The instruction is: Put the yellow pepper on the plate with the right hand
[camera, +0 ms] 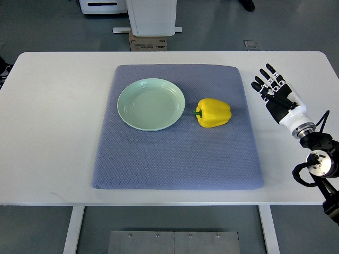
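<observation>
A yellow pepper (pixel 213 112) lies on its side on a blue-grey mat (pixel 177 153), its green stem pointing left. Just left of it sits an empty pale green plate (pixel 151 103), a small gap between the two. My right hand (pixel 271 84) hovers over the bare white table to the right of the mat, fingers stretched out and holding nothing. It is well clear of the pepper, about a hand's length to its right. The left arm does not show.
The white table (pixel 58 132) extends around the mat on all sides. Beyond its far edge stand a white machine base (pixel 152 16) and a cardboard box (pixel 149 42) on the floor.
</observation>
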Robot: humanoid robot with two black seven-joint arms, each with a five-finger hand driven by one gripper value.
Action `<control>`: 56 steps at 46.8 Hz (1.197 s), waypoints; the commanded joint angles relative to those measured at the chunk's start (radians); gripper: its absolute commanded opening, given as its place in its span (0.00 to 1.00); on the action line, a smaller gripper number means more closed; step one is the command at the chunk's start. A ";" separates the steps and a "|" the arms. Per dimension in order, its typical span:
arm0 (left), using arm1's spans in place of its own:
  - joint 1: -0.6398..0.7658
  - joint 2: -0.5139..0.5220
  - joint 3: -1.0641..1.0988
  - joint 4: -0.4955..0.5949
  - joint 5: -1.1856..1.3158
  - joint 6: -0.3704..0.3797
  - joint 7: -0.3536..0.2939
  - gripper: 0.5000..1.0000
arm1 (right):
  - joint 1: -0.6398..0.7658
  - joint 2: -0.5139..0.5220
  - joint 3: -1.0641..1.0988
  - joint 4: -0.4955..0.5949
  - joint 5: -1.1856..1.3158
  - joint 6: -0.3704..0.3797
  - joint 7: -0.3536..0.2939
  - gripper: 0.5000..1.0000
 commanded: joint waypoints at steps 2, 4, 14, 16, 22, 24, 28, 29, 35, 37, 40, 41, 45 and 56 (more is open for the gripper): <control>0.001 0.000 0.000 0.000 0.000 0.000 0.000 1.00 | 0.000 -0.001 -0.002 0.000 0.000 0.000 0.009 1.00; 0.001 0.000 0.000 -0.002 0.000 -0.002 0.000 1.00 | 0.000 -0.001 -0.002 -0.001 0.000 0.000 0.009 1.00; -0.010 0.000 0.000 -0.002 0.000 0.000 0.000 1.00 | 0.002 -0.003 -0.002 -0.001 0.000 0.000 0.009 1.00; -0.013 0.000 0.000 0.000 -0.001 0.000 0.000 1.00 | 0.002 -0.003 -0.002 -0.001 0.000 0.000 0.009 1.00; -0.002 0.000 0.000 0.000 0.000 0.000 0.000 1.00 | 0.002 -0.003 -0.002 -0.001 0.000 0.002 0.007 1.00; -0.001 0.000 0.000 0.000 -0.001 0.000 0.000 1.00 | 0.002 -0.004 -0.002 -0.001 0.000 0.002 0.007 1.00; 0.001 0.000 0.000 0.000 -0.001 0.000 0.000 1.00 | 0.002 -0.003 -0.001 -0.001 0.000 0.006 0.005 1.00; 0.001 0.000 0.000 0.000 0.000 0.000 0.000 1.00 | 0.003 -0.001 -0.001 -0.001 0.000 0.006 0.005 1.00; -0.001 0.000 0.000 0.000 0.000 0.000 0.000 1.00 | 0.006 0.000 -0.001 -0.004 0.000 0.006 0.002 1.00; -0.001 0.000 0.000 0.000 -0.001 0.000 0.000 1.00 | 0.006 0.000 -0.001 -0.006 0.000 0.006 0.001 1.00; -0.001 0.000 0.000 0.000 0.000 0.000 0.000 1.00 | 0.008 -0.001 -0.001 -0.006 0.000 0.006 -0.001 1.00; -0.001 0.000 0.000 0.000 0.000 0.000 0.000 1.00 | 0.008 0.000 -0.001 -0.007 0.001 0.006 -0.001 1.00; -0.001 0.000 0.000 0.000 -0.001 0.000 0.000 1.00 | 0.011 0.000 -0.001 -0.010 0.001 0.006 -0.002 1.00; -0.001 0.000 0.000 0.000 0.000 0.000 0.000 1.00 | 0.017 0.003 -0.001 -0.027 0.001 0.005 -0.001 1.00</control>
